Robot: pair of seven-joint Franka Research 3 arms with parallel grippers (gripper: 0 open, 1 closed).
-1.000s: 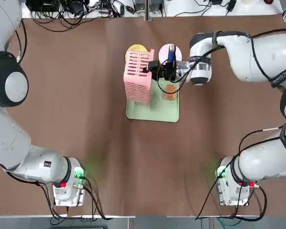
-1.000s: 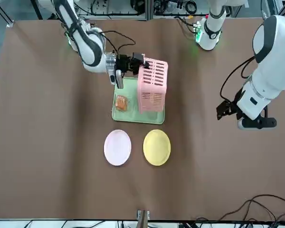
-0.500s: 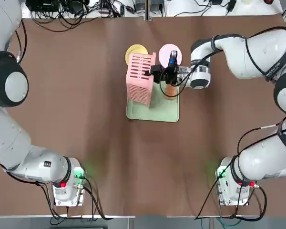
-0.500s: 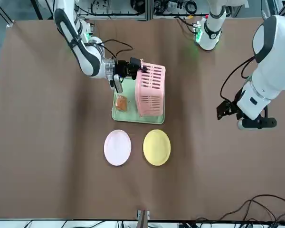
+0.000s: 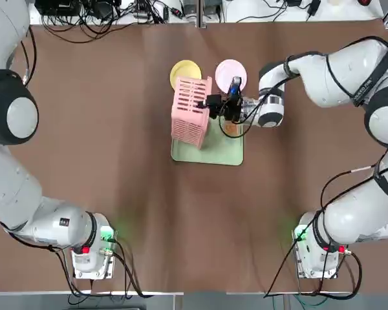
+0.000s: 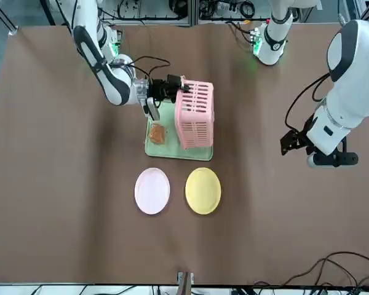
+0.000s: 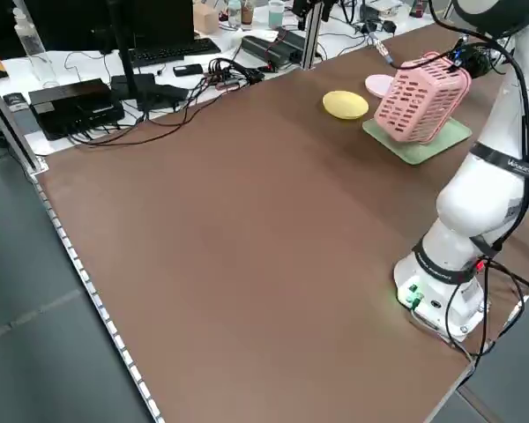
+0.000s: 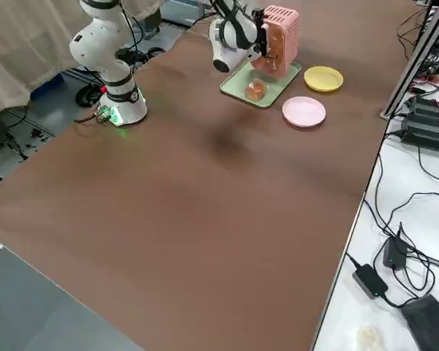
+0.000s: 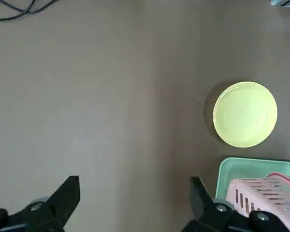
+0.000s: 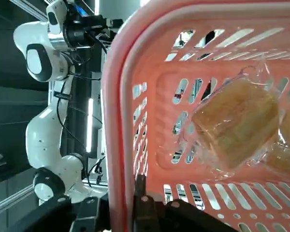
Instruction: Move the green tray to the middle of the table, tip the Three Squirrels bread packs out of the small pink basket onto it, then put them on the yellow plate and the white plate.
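While tipped on its side over the flat pale mint-green rectangular tray, leans the pale pink plastic lattice basket, open mouth turned toward the right gripper, lower edge down on the tray's left half

Clamped shut on the basket's rim, right gripper fingers, one on either side of the pink wall as seen from the right wrist

Inside the basket, against the grid wall: small clear plastic bread packs with golden-brown slices, a second partly seen beside the first

Already lying on the tray beside the basket's mouth, below the right gripper: one more bread pack

Tray set near the middle of the brown tabletop, with the small round flat yellow plate and the small round white plate just beyond its far edge, side by side, yellow to the left in the top view, both bare

Parked well off to the robot's left, raised above bare tabletop: left gripper, fingers spread wide apart, holding nothing

Beyond the far edge of the tabletop, cables and dark equipment on a white surface
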